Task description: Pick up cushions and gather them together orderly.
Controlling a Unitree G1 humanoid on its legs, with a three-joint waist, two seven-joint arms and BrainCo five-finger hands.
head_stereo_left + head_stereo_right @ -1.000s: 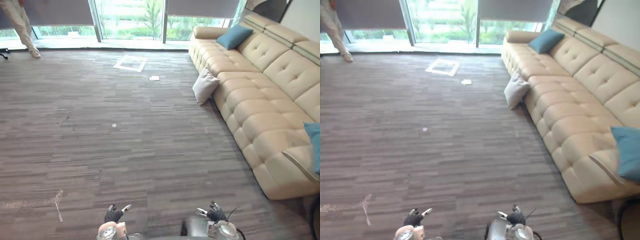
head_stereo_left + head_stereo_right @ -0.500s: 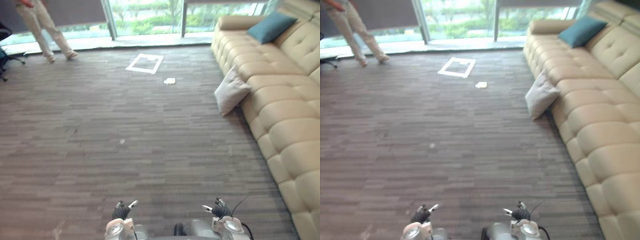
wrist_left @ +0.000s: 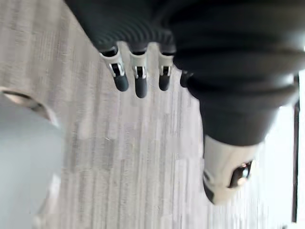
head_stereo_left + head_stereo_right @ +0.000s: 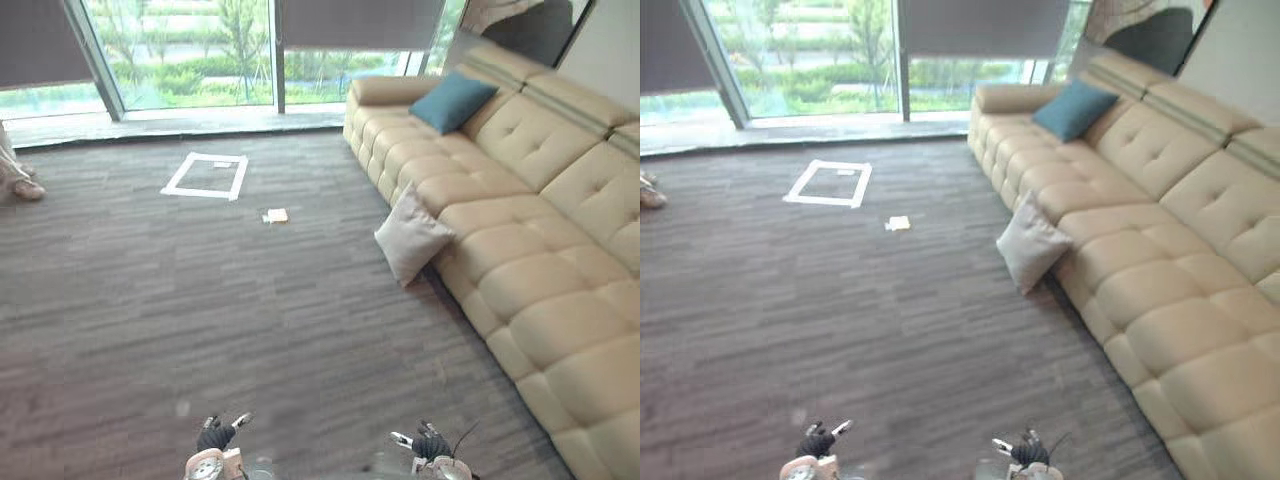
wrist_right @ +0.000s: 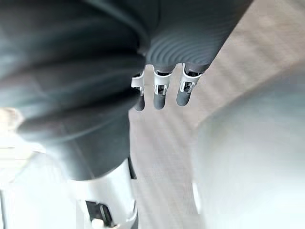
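A light grey cushion (image 4: 412, 238) stands on the carpet, leaning against the front of the beige sofa (image 4: 520, 210). On the sofa's far end a teal cushion (image 4: 452, 100) rests against the backrest. My left hand (image 4: 215, 437) and right hand (image 4: 430, 443) hang low at the near edge, far from both cushions. In the left wrist view the left hand's fingers (image 3: 136, 76) are straight over bare carpet, holding nothing. The right hand's fingers (image 5: 162, 90) are likewise straight and empty.
A white tape square (image 4: 206, 176) marks the carpet near the windows, with a small paper scrap (image 4: 276, 215) beside it. A person's shoe (image 4: 18, 185) shows at the far left edge. Open grey carpet (image 4: 250, 320) lies between me and the sofa.
The camera has swung, so the whole scene shifted: sofa and grey cushion sit more to the left, the person has slid to the left edge. Both hands stay low and empty.
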